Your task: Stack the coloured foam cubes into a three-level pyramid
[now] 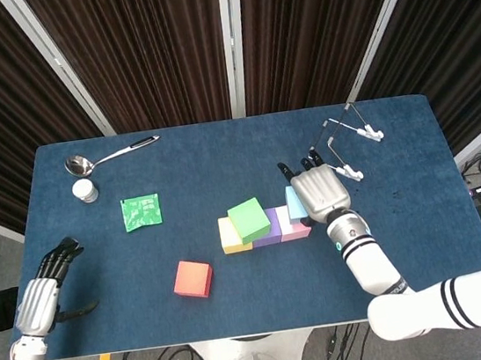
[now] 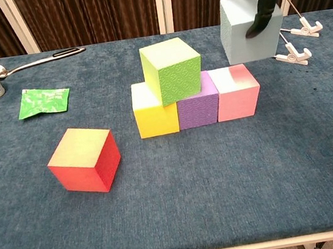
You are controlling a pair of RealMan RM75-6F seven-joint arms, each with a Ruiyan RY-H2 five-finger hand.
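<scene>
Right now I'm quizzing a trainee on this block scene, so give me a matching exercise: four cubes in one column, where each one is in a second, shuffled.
Cubes:
1. green cube
2. light blue cube
3. red cube
4. pink cube

Places:
A. alone on the table, left of the row
B. held in the air by the right hand
C. right end of the bottom row
D. second level, on the yellow cube and purple cube

Pairs: 1-D, 2-B, 3-A, 4-C
</scene>
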